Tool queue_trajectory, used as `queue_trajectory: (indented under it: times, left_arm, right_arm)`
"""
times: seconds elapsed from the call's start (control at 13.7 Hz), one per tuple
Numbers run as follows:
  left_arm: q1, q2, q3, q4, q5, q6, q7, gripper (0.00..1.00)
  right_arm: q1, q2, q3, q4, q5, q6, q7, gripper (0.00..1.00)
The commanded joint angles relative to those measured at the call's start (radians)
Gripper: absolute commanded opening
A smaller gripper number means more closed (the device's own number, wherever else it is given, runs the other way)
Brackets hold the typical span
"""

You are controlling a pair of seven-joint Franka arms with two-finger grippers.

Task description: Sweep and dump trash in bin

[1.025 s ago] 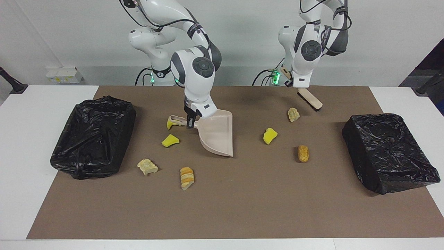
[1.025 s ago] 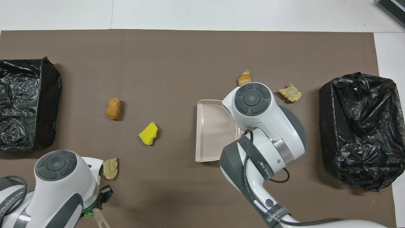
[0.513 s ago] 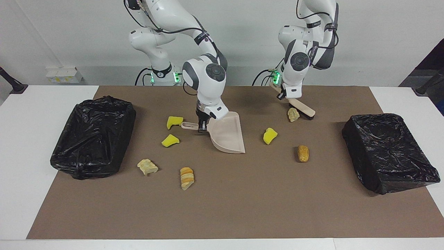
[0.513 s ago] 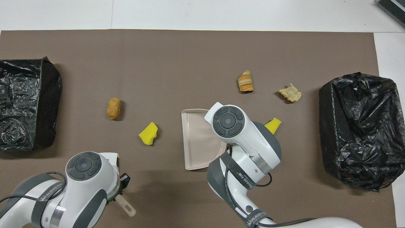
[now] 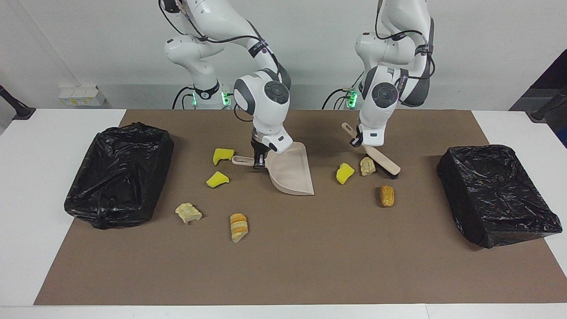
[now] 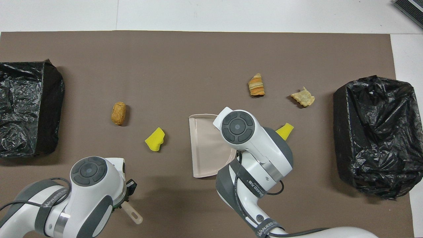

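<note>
Seven scraps of trash lie on the brown mat (image 5: 283,266) of the worktop (image 5: 26,186), placed here by the dustpan (image 5: 290,170). A tan lump (image 5: 366,165) touches the brush (image 5: 382,159) and sits just beside a yellow chunk (image 5: 344,173); an orange lump (image 5: 387,195) lies farther from the robots than both. All three are toward the left arm's end from the dustpan. Toward the right arm's end lie a second yellow chunk (image 5: 222,155) near the dustpan's handle, a third yellow chunk (image 5: 217,179), a pale tan scrap (image 5: 188,212) and a striped orange piece (image 5: 238,227).

The right tool (image 5: 258,160) is clamped on the dustpan's handle, the pan's lip on the mat. The left tool (image 5: 359,138) grips the brush handle, bristles down at the tan lump.

A black-lined bin (image 5: 118,173) stands at the right arm's end, another bin (image 5: 496,193) at the left arm's end.
</note>
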Motion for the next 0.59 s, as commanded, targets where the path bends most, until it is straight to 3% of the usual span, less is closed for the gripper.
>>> queue_trajectory:
  times: [0.0,0.29,0.51]
  left_arm:
    - [-0.038,-0.005,0.004,0.022,-0.004,-0.022,0.107,0.0]
    - [0.011,-0.048,0.015,0.083,0.071,-0.101,0.304,0.0]
    - [0.121,-0.004,0.015,0.129,0.102,-0.003,0.588,0.0]
  right_arm:
    - [-0.005,-0.008,0.002,-0.009,-0.022,0.002,0.028,0.0]
    - [-0.005,-0.01,0.002,-0.009,-0.017,-0.001,0.088,0.0]
    - [-0.003,-0.01,0.002,-0.009,-0.014,-0.01,0.114,0.0]
